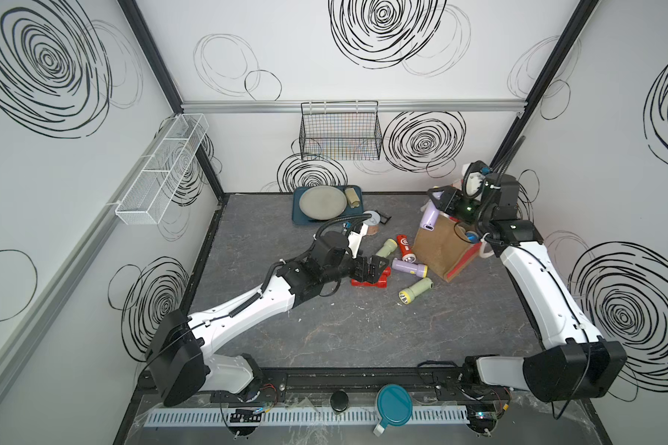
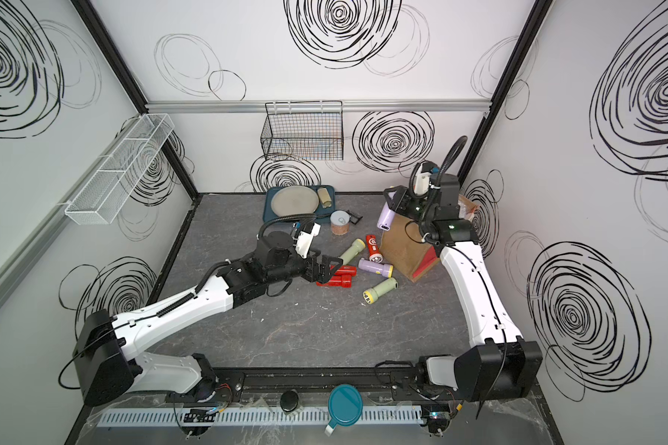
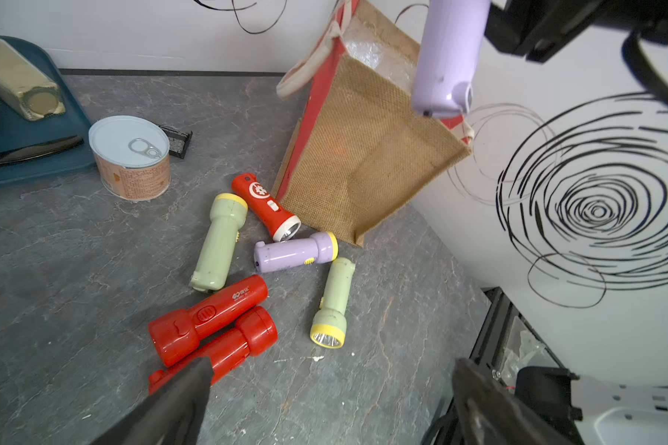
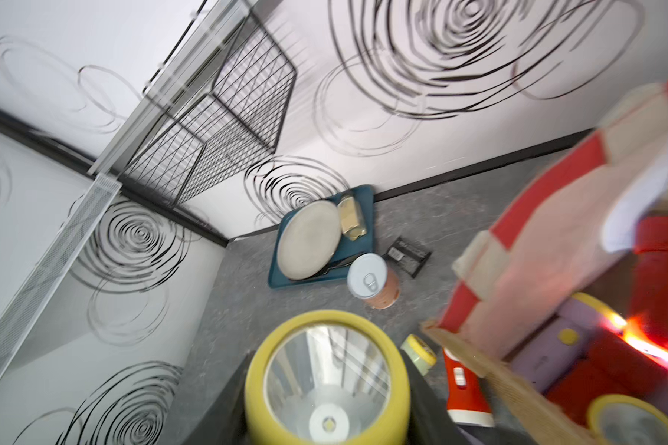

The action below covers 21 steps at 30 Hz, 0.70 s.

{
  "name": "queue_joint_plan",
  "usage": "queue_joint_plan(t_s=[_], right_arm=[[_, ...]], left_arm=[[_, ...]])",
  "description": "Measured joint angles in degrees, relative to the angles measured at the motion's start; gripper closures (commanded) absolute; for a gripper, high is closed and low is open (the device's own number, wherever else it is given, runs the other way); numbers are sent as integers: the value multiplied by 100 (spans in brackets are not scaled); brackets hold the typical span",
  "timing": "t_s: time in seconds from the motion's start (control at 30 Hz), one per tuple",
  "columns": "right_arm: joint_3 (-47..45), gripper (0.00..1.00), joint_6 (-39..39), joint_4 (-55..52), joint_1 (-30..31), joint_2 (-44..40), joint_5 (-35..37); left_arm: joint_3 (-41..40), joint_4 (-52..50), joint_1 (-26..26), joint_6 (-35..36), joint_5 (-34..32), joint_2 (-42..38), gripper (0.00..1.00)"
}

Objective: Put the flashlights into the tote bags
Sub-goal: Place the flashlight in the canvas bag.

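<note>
On the grey tabletop (image 1: 363,339), six flashlights are lying loose in one cluster. Two red flashlights (image 3: 209,316) are lying side by side and touching. With them are two pale green flashlights (image 3: 216,242), one lilac flashlight (image 3: 294,252) with a yellow head, and one orange-red flashlight (image 3: 267,206) with a white emblem. The orange-red one's head is lying just beside the foot of the tote bag (image 3: 363,154). A seventh, the held lilac flashlight (image 1: 429,219), is hanging tail-down over the bag's near edge, the right gripper (image 1: 438,198) clamping it at its head end. The one bag, brown jute with red-and-white side panels and white rope handles, is standing by the right wall with its mouth gaping. More flashlights are lying inside it, lilac, red and a blue one (image 1: 470,235), too jumbled to count.

The left gripper (image 1: 375,269) is hovering over the red pair with its jaws spread wide and nothing between them. Its arm is covering part of that pair in both top views. Behind the cluster, one short tin (image 3: 132,162) with a pull-tab lid is standing, a small black object (image 3: 176,140) just beside it. A blue tray (image 3: 35,169) is carrying one grey plate (image 1: 322,202) and one beige cylinder (image 1: 351,196). One black wire basket (image 1: 340,135) is hanging on the back wall, and one white mesh basket (image 1: 159,169) on the left wall.
</note>
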Motion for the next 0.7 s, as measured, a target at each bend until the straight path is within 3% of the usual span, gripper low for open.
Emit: queue_joint_plan(t_s=[0.33,0.7], right_arm=[[435,100,4,-240,-1145,400,494],[435,100,-212,-210,-1733,1263,984]], left_arm=[[341,-319,-490,321,-313,240,1],[501,-411,-796,380,-459,411,1]])
